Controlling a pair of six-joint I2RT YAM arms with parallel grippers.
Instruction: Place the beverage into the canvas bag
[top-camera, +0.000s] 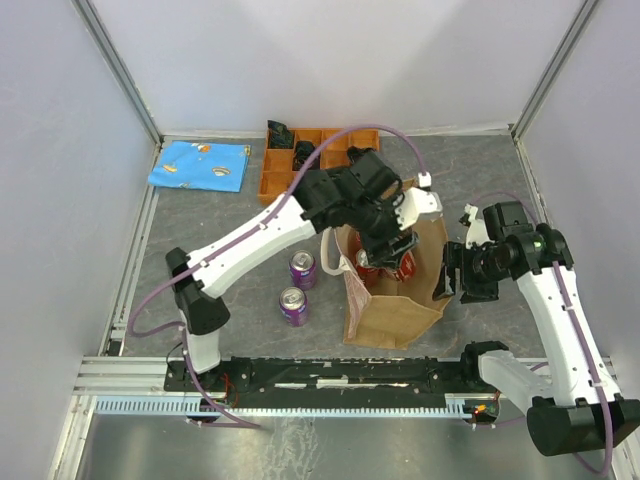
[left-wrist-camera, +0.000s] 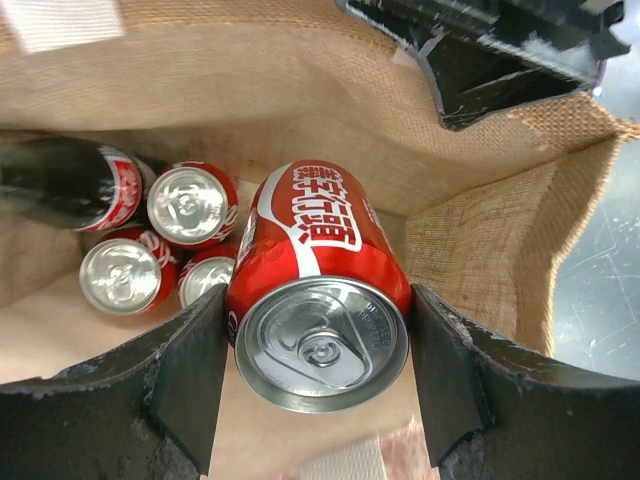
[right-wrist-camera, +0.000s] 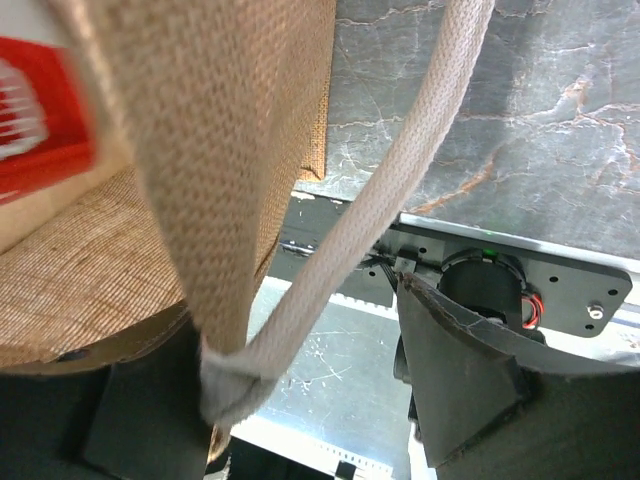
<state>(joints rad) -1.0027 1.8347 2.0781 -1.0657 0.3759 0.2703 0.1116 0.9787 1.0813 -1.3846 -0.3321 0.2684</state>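
The tan canvas bag (top-camera: 400, 310) stands open at the table's front middle. My left gripper (top-camera: 385, 245) reaches into its mouth, shut on a red cola can (left-wrist-camera: 320, 260) held at a tilt between both pads above the bag's floor. Below it, inside the bag (left-wrist-camera: 300, 90), stand three red cans (left-wrist-camera: 192, 205) and a dark bottle (left-wrist-camera: 60, 185). My right gripper (top-camera: 455, 270) is at the bag's right rim with its jaws wide apart. The whitish handle (right-wrist-camera: 400, 170) runs up between its fingers, and the right finger (right-wrist-camera: 455, 370) stands clear of it.
Two purple cans (top-camera: 303, 269) (top-camera: 293, 306) stand upright left of the bag. An orange compartment tray (top-camera: 300, 160) sits at the back, with a blue cloth (top-camera: 200, 165) to its left. White walls close in the table on three sides.
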